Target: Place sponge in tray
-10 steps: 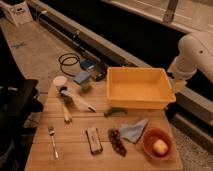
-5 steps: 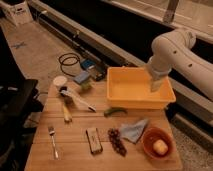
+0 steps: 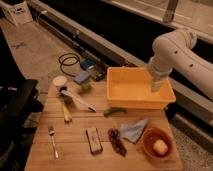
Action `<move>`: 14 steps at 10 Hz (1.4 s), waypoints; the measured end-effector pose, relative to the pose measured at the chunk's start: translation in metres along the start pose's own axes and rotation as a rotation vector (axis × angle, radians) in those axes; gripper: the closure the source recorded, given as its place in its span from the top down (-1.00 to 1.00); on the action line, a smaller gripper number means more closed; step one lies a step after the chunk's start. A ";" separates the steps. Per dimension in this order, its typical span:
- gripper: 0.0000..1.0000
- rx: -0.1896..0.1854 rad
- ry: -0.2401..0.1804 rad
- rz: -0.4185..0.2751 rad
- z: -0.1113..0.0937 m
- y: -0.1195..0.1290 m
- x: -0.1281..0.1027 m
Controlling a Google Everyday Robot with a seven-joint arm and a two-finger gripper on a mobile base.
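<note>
One arm comes in from the right: gripper (image 3: 157, 86) hangs high over the right end of the yellow tray (image 3: 130, 103), jaws spread wide. Sponge (image 3: 81, 77) sits on the wooden table (image 3: 75, 157) at its far-left corner, outside the tray and well apart from the gripper. Blue cloth (image 3: 132, 131) and orange bowl (image 3: 145, 140) lie near the front edge.

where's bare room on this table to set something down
The table is bare left of the fork and between fork and dark block. The tray floor is bare too, gripper over its right end. Crowded: cloth to bowl, and around the sponge.
</note>
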 end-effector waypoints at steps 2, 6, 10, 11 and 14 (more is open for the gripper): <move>0.39 -0.025 0.001 -0.031 0.017 -0.014 0.007; 0.39 -0.047 -0.016 -0.136 0.045 -0.069 -0.027; 0.39 0.016 -0.034 -0.236 0.064 -0.124 -0.113; 0.39 0.058 -0.056 -0.244 0.066 -0.137 -0.138; 0.39 0.123 -0.131 -0.281 0.060 -0.154 -0.177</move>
